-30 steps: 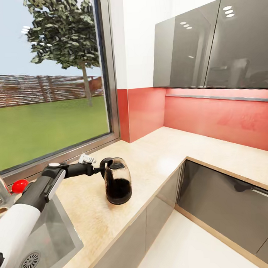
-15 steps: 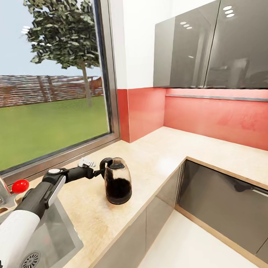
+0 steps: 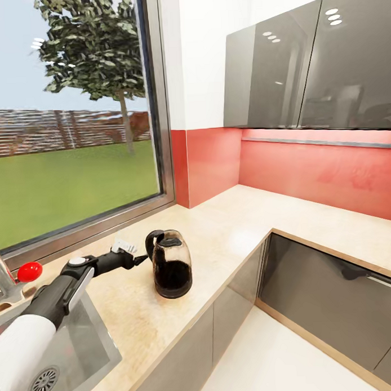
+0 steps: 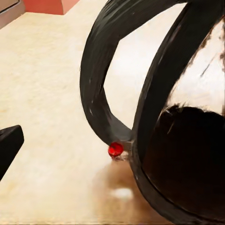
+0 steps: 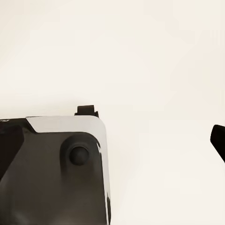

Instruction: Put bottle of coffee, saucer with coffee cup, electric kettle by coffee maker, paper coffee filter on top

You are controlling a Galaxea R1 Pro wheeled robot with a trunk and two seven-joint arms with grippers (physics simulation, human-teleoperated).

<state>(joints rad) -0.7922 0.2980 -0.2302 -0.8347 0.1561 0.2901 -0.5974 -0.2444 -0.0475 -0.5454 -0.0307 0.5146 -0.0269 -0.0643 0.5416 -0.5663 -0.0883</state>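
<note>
The electric kettle, rounded smoky glass with a black lid and handle, stands upright on the tan countertop near its front edge. My left gripper hovers just left of the kettle's handle, a small gap away, open and holding nothing. In the left wrist view the handle loops close in front, with the red mark at its foot and one black fingertip far off to the side. The right wrist view looks at pale floor, both fingertips and part of my own body.
A steel sink lies left of the kettle under my left arm, with a red knob beside it. The small white object by the window sill is part of my left wrist. The counter turns a corner under dark upper cabinets and the red backsplash.
My left gripper has drawn back to the left and slightly down, away from the kettle's handle. The kettle has stayed where it was.
</note>
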